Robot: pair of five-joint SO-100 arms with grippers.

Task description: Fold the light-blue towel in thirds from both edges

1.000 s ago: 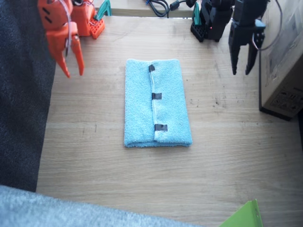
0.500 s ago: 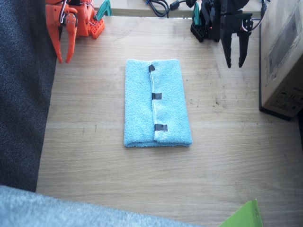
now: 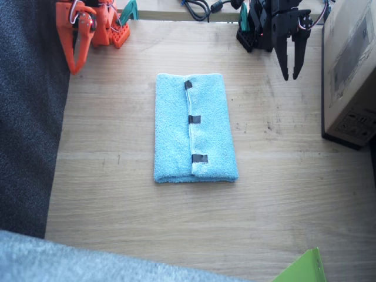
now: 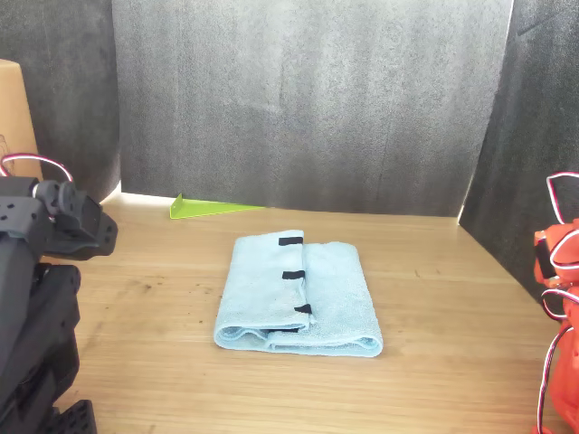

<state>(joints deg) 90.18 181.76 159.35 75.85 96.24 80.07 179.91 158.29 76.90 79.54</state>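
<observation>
The light-blue towel (image 3: 175, 129) (image 4: 336, 291) lies flat mid-table, folded into a narrow rectangle. One long edge lies on top along the middle, marked by three black tape strips (image 3: 194, 119). My right gripper (image 3: 74, 69), orange, hangs at the far corner well away from the towel, its fingers drawn together on nothing. My left gripper (image 3: 291, 76), black, hangs at the opposite far corner with its fingers (image 3: 285, 63) nearly touching, also holding nothing. The front view shows only the arms' bodies.
A cardboard box (image 3: 352, 70) (image 4: 13, 108) stands beside the left arm. A lime-green sheet corner (image 3: 302, 269) (image 4: 204, 210) lies at the near edge. Dark foam (image 3: 26, 117) borders the table beside the right arm. Cables (image 3: 197, 7) lie at the far edge.
Both arms have drawn back toward their bases at the far edge, and both grippers have narrowed, the right one until shut. The towel has not moved.
</observation>
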